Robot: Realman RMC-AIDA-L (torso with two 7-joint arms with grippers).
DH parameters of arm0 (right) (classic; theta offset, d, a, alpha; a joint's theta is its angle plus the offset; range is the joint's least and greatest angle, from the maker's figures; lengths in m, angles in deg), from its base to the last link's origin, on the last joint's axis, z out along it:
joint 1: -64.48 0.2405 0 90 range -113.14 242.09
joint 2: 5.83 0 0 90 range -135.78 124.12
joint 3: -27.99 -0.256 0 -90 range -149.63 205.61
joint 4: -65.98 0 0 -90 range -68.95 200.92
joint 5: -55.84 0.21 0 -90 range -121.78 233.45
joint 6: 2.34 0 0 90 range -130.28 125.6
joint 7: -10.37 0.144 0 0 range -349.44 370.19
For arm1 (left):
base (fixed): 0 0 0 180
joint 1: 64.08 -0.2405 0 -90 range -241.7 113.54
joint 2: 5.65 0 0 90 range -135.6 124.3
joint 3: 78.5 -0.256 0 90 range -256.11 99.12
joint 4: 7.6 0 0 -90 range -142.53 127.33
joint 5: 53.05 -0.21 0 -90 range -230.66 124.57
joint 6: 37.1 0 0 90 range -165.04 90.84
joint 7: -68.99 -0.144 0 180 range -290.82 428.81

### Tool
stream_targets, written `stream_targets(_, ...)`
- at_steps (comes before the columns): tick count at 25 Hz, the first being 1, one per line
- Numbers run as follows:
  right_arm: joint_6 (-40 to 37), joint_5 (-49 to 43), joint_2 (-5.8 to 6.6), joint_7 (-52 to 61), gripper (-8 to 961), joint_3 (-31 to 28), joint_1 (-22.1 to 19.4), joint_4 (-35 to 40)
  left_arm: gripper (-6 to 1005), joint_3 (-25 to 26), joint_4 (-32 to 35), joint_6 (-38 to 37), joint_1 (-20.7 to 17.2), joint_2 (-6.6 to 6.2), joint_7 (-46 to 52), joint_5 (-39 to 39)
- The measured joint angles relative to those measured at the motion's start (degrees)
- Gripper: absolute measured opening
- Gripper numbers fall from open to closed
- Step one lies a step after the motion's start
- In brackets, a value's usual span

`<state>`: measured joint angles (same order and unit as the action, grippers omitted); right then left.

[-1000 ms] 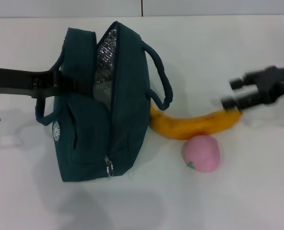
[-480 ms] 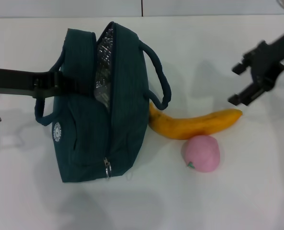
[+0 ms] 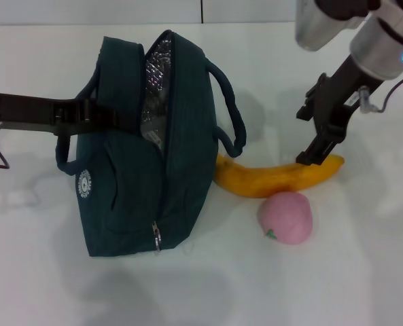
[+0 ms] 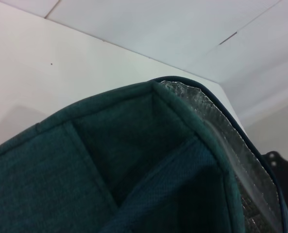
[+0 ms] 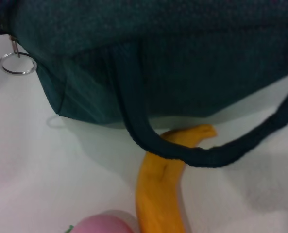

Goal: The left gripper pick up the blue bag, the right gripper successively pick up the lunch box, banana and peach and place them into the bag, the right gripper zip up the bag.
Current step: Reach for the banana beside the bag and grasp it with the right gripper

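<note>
Right tool is above the right end of the banana, fingers spread, pointing down, lower fingertip at or just over the banana's tip; contact can't be confirmed. The banana lies on the worktop with its long axis running left-right, slightly bowed, its left end tucked under the blue bag's near-right handle loop, as the right wrist view confirms. So the tool sits over the end, not the middle; a grasp likely needs a shift leftward along the fruit, jaws straddling across the long axis. The peach sits just nearer than the banana, close beside or touching it, risk of a nudge. Left tool comes in from the left at the bag's left side, apparently holding it with the mouth open; its fingers are hidden, grip can't be told. No lunch box is visible.
</note>
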<state>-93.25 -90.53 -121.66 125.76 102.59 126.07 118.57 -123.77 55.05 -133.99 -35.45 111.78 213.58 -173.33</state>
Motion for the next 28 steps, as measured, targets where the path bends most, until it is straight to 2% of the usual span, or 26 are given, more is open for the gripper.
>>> stream_targets(14,6.9,9.4,-0.25,-0.3,840,1.9,3.0,-12.0,34,-0.3,-0.1,0.0,0.5,0.31,0.1,0.1)
stream_targets(22,11.4,13.5,-0.34,-0.3,827,9.4,3.1,-14.4,34,-0.2,-0.5,0.0,0.6,0.36,0.0,0.1)
stream_targets(28,14.2,15.3,-0.36,-0.1,823,10.9,3.3,-17.3,34,-0.3,-0.6,0.0,0.7,0.57,0.0,0.0)
